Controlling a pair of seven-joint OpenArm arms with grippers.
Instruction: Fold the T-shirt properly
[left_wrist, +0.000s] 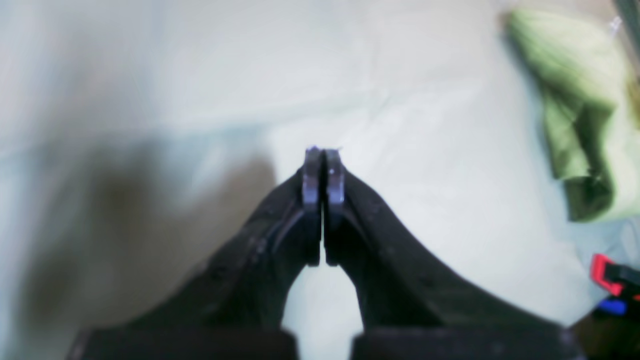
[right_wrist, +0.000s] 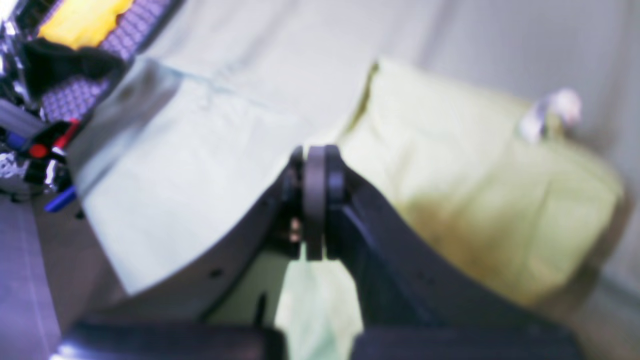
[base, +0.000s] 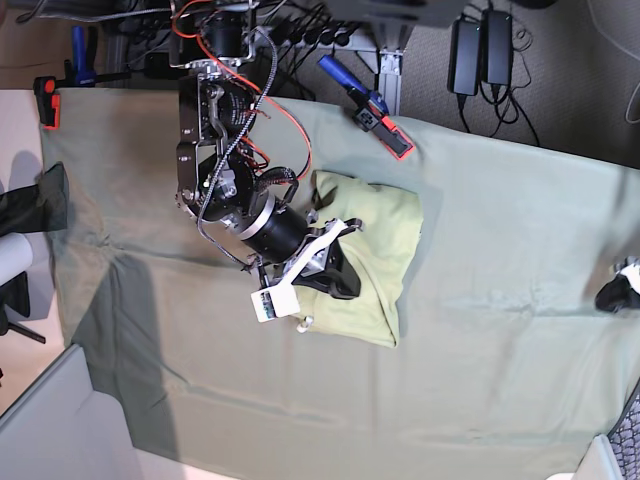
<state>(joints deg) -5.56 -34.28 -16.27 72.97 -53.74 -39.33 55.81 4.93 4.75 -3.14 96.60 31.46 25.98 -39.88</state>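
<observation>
In the left wrist view, the left gripper (left_wrist: 323, 172) hung over bare table cloth (left_wrist: 200, 75), its fingers pressed together on nothing. The T-shirt (left_wrist: 575, 100) lay well off to the right edge of this view, bunched into soft folds.

In the right wrist view, the right gripper (right_wrist: 316, 172) had its fingers closed too, with no cloth visibly caught between the tips; it hung just at the near edge of the T-shirt (right_wrist: 475, 200), which lay as a flat folded pad with a small white tag (right_wrist: 550, 112) at its far side.

In the base view, the right gripper (base: 345, 283) sat over the folded T-shirt's (base: 395, 240) left part on the table cloth (base: 500, 350). The shirt looked light, limp and easily rumpled; an edge or corner seemed the best place to pinch it.
</observation>
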